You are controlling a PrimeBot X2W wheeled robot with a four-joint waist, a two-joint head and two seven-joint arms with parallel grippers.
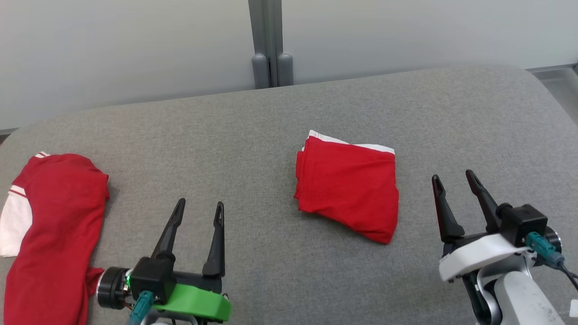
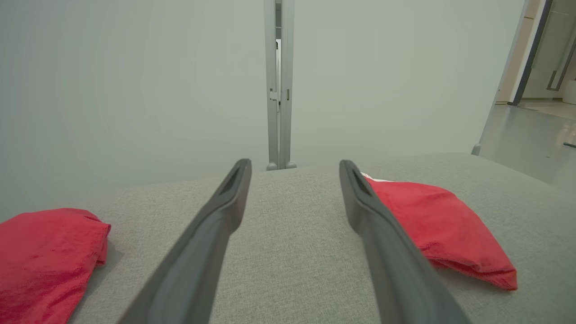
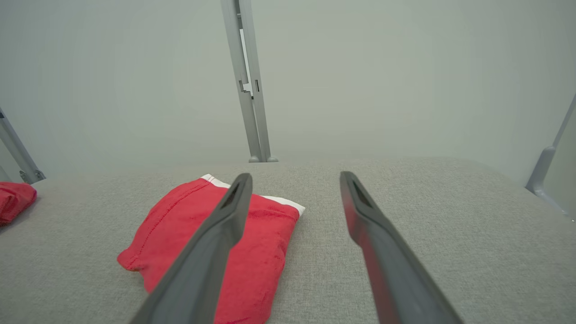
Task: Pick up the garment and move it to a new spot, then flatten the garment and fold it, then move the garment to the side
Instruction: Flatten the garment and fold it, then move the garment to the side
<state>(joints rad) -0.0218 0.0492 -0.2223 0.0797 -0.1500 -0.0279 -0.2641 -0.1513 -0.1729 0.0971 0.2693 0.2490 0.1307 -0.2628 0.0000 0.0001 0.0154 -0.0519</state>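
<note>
The red shirt [image 1: 347, 189] lies folded on the grey table [image 1: 271, 135], near the middle and a bit to my right. It is between my two grippers and touches neither one. There is bare grey table all around it. The far edge of the table is well behind it, and that edge curves down at both corners. On my right side the table is wide and bare up to the round corner. A pale wall [image 1: 135, 45] stands just past the far edge, with a grey post [image 1: 270, 40] in the middle of it.

The shirt is folded into a small, fat square that sits a little crooked. It is bright red. A thin white strip runs along its far edge. On its left side I can see the folded layers stacked up. The corner nearest to me points down toward my right gripper. The top is a bit bumpy, not flat.

My left gripper [image 1: 201, 203] is spread wide with nothing in it. It hangs over bare table, well to the left of the folded shirt. My right gripper [image 1: 452, 175] is spread wide too, with nothing in it, just to the right of the shirt.

Another red shirt [image 1: 54, 216] with a white sleeve lies by the left edge of the table. It is loose and long, not folded small. Its lower part is close to my left wrist.
</note>
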